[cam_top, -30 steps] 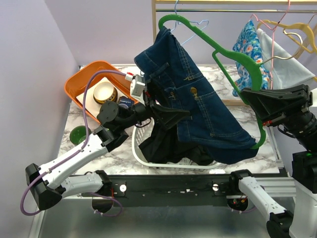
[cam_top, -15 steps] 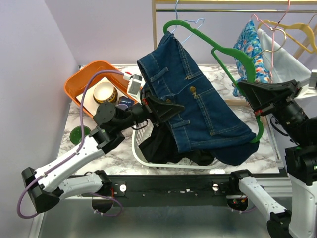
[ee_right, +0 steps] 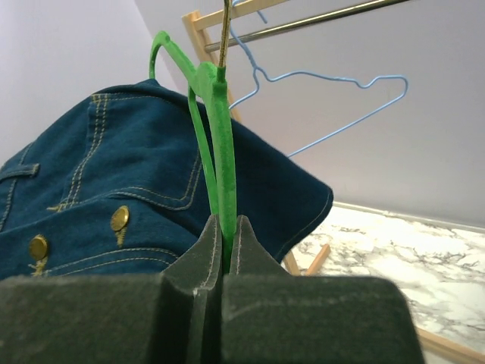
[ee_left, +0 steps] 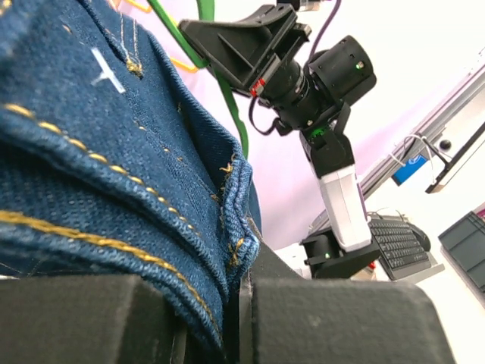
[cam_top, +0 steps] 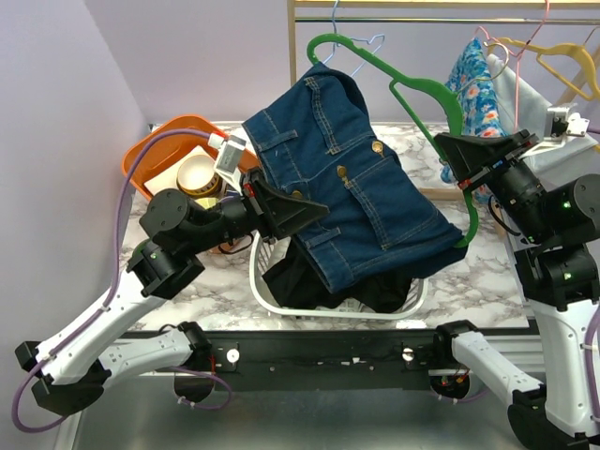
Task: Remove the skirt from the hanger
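A dark blue denim skirt (cam_top: 347,197) with brass buttons hangs from a green plastic hanger (cam_top: 412,89), draped over a basket. My left gripper (cam_top: 309,214) is shut on the skirt's waistband. In the left wrist view the denim edge (ee_left: 114,167) is pinched between the pads of that gripper (ee_left: 242,280). My right gripper (cam_top: 459,161) is shut on the hanger's right arm. The right wrist view shows the green bar (ee_right: 220,114) clamped in this gripper (ee_right: 225,227), with the skirt (ee_right: 114,189) behind it.
A white laundry basket (cam_top: 272,291) with dark clothes sits under the skirt. An orange bin (cam_top: 150,155) holding bowls stands at the back left. Behind is a wooden rack (cam_top: 292,37) with a blue wire hanger (cam_top: 370,47), a floral garment (cam_top: 469,84) and pale hangers (cam_top: 553,56).
My left gripper went from open to shut on the skirt's waistband and drew it left. The right gripper came down and swung back with the hanger, moving the skirt.
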